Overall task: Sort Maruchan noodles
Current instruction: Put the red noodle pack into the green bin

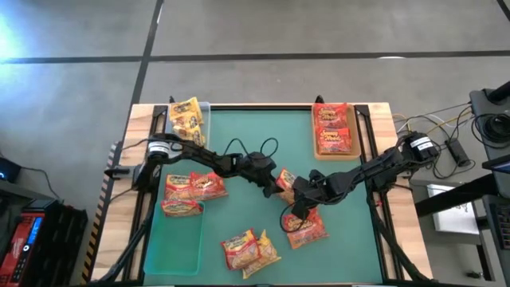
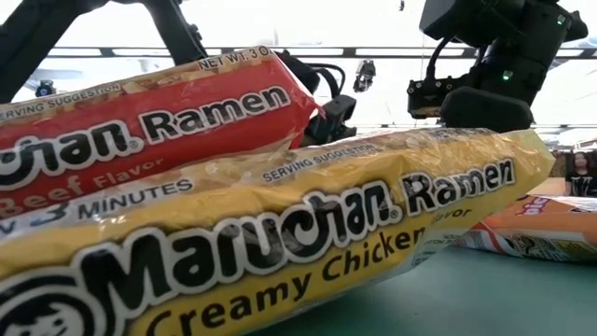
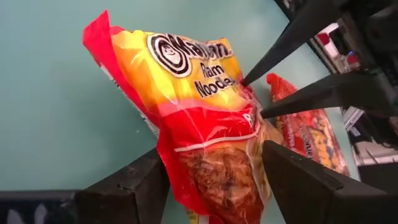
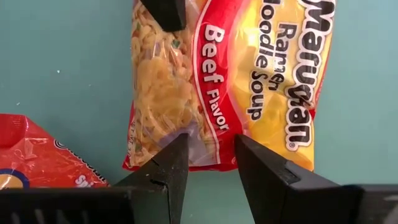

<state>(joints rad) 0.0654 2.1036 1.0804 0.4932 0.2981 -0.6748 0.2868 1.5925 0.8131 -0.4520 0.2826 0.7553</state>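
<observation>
Passing one beef packet point(image 3: 205, 143) at the table top, the right gripper point(image 4: 210, 146) stands at its edge while the left gripper point(image 3: 214, 180) spreads, seemingly releasing it.

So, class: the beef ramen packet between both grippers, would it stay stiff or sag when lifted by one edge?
The beef ramen packet would probably sag somewhat: its crinkly film wrapper creases near the right gripper. The noodle block showing through should stiffen the middle. Glossy plastic may slip from the left gripper, whose fingers stand apart.
</observation>
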